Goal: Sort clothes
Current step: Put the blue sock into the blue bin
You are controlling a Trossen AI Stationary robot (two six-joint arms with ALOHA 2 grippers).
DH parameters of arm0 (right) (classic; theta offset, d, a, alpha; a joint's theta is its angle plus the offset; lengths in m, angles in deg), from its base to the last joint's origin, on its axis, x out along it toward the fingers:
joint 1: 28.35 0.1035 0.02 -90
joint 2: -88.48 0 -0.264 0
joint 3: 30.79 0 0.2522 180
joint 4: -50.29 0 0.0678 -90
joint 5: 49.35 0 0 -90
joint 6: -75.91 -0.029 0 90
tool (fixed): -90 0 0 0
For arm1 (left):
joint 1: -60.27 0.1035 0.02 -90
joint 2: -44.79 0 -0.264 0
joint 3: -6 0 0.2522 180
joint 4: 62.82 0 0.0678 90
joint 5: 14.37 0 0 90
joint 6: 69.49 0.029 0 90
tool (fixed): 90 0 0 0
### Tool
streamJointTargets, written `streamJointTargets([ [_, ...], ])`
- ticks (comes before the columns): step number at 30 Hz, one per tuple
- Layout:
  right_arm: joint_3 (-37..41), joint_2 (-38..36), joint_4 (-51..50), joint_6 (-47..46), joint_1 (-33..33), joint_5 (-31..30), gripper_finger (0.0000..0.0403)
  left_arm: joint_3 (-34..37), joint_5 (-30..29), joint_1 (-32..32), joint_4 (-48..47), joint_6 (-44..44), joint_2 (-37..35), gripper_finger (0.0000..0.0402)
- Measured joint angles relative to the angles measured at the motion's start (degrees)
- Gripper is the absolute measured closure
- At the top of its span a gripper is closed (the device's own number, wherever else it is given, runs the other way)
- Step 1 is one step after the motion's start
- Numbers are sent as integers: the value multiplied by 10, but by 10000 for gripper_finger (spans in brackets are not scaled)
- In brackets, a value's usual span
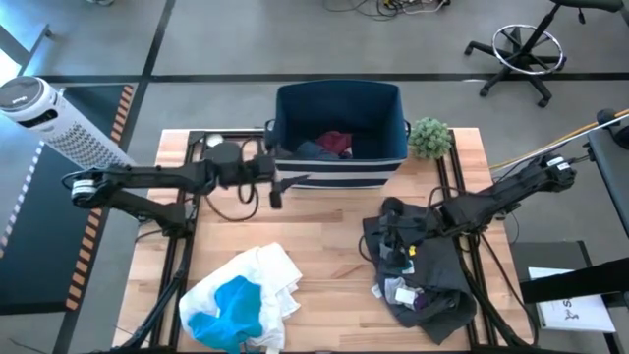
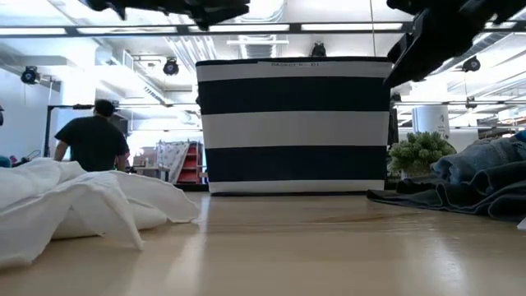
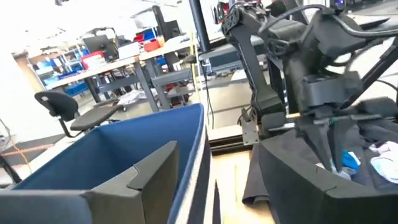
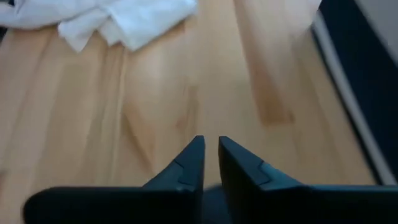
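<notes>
Grey floor (image 1: 246, 39), office chair (image 1: 521, 49)

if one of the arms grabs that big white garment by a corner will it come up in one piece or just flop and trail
The white garment lies crumpled in loose folds, so it is probably floppy; a corner grab would likely lift only part while the rest trails. A teal-blue piece rests on it and may slide off or get dragged along. It looks thin, so probably light for its size.

- Bare wooden table (image 1: 329, 246) in front of navy white-striped fabric bin (image 1: 339, 123): passable.
- White garment heap (image 1: 257, 285) front-left of bin, dark grey pile (image 1: 432, 265) front-right: both block.
</notes>
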State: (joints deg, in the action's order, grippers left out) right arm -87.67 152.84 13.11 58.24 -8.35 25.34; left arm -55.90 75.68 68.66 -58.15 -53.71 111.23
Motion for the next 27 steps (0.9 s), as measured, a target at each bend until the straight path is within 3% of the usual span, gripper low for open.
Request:
streamJointTargets([
  [10, -99, 43, -215, -95, 15, 84, 252, 100, -98, -83, 2, -10, -103, 197],
  [19, -109, 123, -254, -120, 19, 141, 163, 139, -101, -91, 0, -35, -122, 202],
  [27, -109, 196, -290, -117, 19, 143, 124, 141, -101, -91, -1, -43, -122, 199],
])
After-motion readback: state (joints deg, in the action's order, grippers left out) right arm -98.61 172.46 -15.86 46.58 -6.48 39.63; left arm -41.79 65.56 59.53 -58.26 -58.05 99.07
